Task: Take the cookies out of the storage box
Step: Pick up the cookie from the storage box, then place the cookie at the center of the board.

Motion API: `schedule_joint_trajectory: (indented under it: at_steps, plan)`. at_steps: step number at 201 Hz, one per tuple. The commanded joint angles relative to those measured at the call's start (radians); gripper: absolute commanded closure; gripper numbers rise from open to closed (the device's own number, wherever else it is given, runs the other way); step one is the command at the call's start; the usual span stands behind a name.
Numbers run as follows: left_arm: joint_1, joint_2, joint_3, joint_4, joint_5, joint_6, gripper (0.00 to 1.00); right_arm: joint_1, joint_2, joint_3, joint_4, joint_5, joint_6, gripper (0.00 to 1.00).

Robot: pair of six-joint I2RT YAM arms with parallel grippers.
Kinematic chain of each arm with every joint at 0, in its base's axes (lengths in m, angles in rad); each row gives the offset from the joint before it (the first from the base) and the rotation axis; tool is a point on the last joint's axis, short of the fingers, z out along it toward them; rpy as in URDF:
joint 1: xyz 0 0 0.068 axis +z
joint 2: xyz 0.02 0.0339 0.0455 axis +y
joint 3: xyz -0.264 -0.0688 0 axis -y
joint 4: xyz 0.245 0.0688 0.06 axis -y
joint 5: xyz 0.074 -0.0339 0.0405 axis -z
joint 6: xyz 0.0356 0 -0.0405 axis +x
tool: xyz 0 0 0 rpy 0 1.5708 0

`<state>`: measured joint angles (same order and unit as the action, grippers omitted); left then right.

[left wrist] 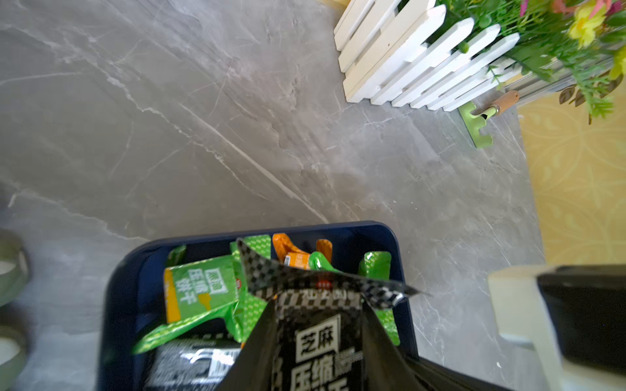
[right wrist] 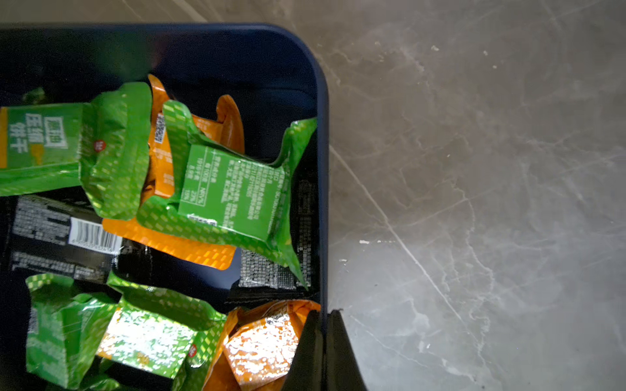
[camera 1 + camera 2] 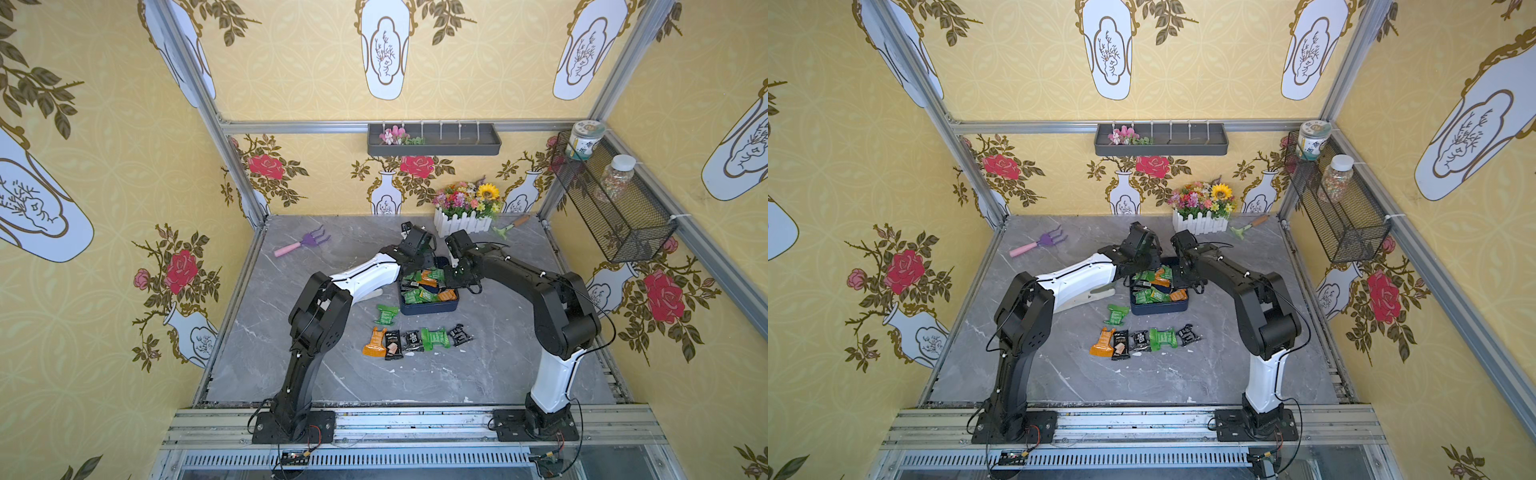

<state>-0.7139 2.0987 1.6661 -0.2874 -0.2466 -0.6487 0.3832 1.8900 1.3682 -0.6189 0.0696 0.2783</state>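
Over the navy storage box [image 1: 372, 233], our left gripper [image 1: 316, 311] pinches a black cookie packet [image 1: 315, 342], while our right gripper [image 2: 324, 325] clamps tight on the box's side wall.

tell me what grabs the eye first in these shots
A dark blue storage box of green, orange and black cookie packets sits mid-scene on the grey table. The left gripper holds a black packet over it while the right gripper pinches the box's rim. Loose packets lie in front.
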Motion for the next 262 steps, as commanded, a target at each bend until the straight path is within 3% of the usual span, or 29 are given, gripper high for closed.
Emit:
schedule_joint_trajectory:
  at_steps: [1, 72, 107, 133, 184, 233, 262]
  plan:
    - [0.001, -0.045, -0.047, 0.021, -0.001, 0.0, 0.79, -0.008, -0.011, 0.005, 0.012, 0.017, -0.014, 0.93]
    - [-0.047, -0.333, -0.401, 0.01, -0.069, -0.042, 0.8, -0.018, -0.011, 0.004, 0.005, 0.021, -0.03, 0.91]
    - [-0.09, -0.454, -0.549, -0.065, -0.123, -0.122, 0.8, -0.021, -0.015, 0.004, 0.012, -0.002, -0.018, 0.67]
    - [-0.12, -0.534, -0.653, -0.096, -0.139, -0.188, 0.81, -0.024, -0.022, 0.004, 0.025, -0.023, -0.009, 0.56]
    - [-0.129, -0.631, -0.806, -0.15, -0.214, -0.249, 0.8, -0.025, -0.066, -0.012, 0.043, -0.048, 0.004, 0.47]
    - [-0.028, -0.621, -0.88, -0.021, -0.147, -0.143, 0.81, -0.023, -0.124, -0.019, 0.032, -0.03, 0.022, 0.44]
    - [-0.002, -0.575, -0.876, -0.009, -0.169, -0.089, 0.81, -0.018, -0.151, -0.034, 0.036, -0.04, 0.034, 0.44]
